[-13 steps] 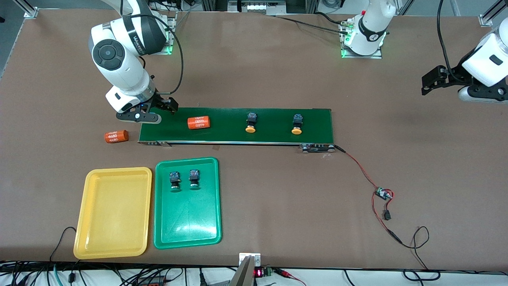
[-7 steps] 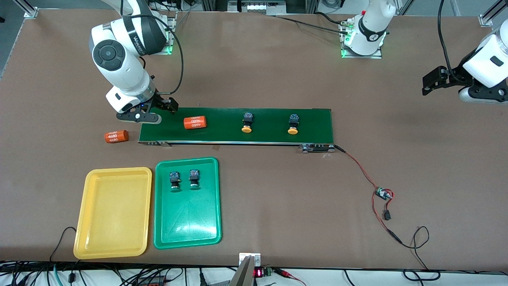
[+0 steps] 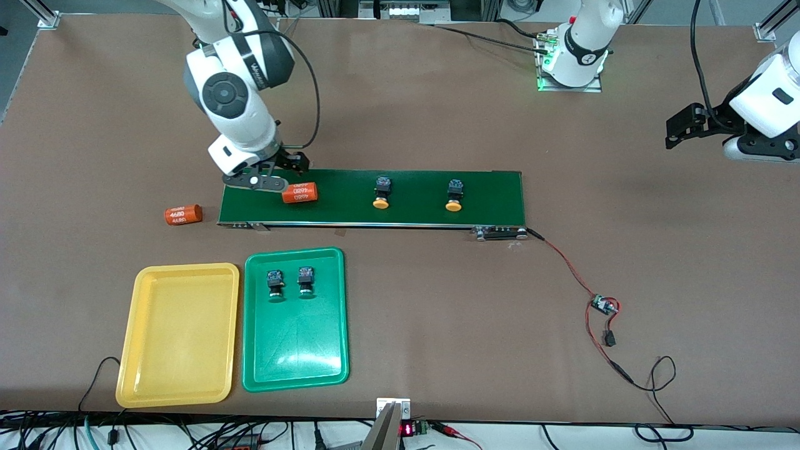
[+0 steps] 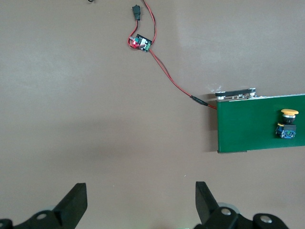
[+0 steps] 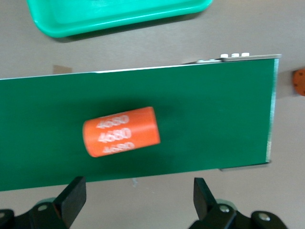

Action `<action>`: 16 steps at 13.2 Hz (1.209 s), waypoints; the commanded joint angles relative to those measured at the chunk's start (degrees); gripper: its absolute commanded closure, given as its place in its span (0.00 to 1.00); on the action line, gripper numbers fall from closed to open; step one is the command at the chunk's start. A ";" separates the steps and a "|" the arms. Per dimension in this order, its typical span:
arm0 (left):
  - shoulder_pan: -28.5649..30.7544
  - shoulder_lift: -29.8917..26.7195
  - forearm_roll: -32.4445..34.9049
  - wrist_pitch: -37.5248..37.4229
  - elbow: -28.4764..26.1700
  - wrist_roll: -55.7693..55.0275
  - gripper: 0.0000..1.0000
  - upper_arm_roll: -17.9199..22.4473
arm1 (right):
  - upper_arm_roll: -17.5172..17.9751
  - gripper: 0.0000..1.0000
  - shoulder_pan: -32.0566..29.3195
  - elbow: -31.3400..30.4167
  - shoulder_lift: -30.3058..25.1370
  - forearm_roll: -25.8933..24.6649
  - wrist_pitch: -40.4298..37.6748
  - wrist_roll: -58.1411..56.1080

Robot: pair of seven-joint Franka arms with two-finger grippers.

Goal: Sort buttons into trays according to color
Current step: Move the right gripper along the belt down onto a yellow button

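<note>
Two yellow-capped buttons (image 3: pixel 381 192) (image 3: pixel 454 195) lie on the dark green belt (image 3: pixel 500 200). Both green-capped buttons (image 3: pixel 274 284) (image 3: pixel 305 281) sit in the green tray (image 3: pixel 294 356). Beside it the yellow tray (image 3: pixel 178 337) holds nothing. My right gripper (image 3: pixel 278 175) (image 5: pixel 138 195) hangs open over the belt's edge at the right arm's end, with bare table between its fingers and an orange cylinder (image 3: pixel 299 192) (image 5: pixel 121 131) just off them. My left gripper (image 3: pixel 675 132) (image 4: pixel 140 200) waits open over bare table past the left arm's end of the belt (image 4: pixel 248 126); one yellow button (image 4: pixel 287 124) shows there.
A second orange cylinder (image 3: pixel 183 214) (image 5: pixel 299 81) lies on the table off the belt's end nearest the right arm. A small circuit board (image 3: pixel 603 305) (image 4: pixel 142 42) with red and black wires trails from the belt's other end. The green tray's rim (image 5: pixel 119 16) shows in the right wrist view.
My right arm has swung along the belt toward the left arm's end, to the cylinder. The cylinder and both yellow buttons have drifted on the belt toward the right arm's end.
</note>
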 commanded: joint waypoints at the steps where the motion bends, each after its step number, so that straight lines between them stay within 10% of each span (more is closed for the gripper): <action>1: -0.19 -0.05 -0.19 -0.98 0.51 1.26 0.00 0.15 | 0.41 0.00 0.16 -0.36 1.48 1.58 3.72 0.69; 16: -0.45 -0.05 -0.28 -1.06 0.69 0.91 0.00 -0.29 | 2.34 0.00 9.47 -0.01 8.77 4.48 16.83 6.05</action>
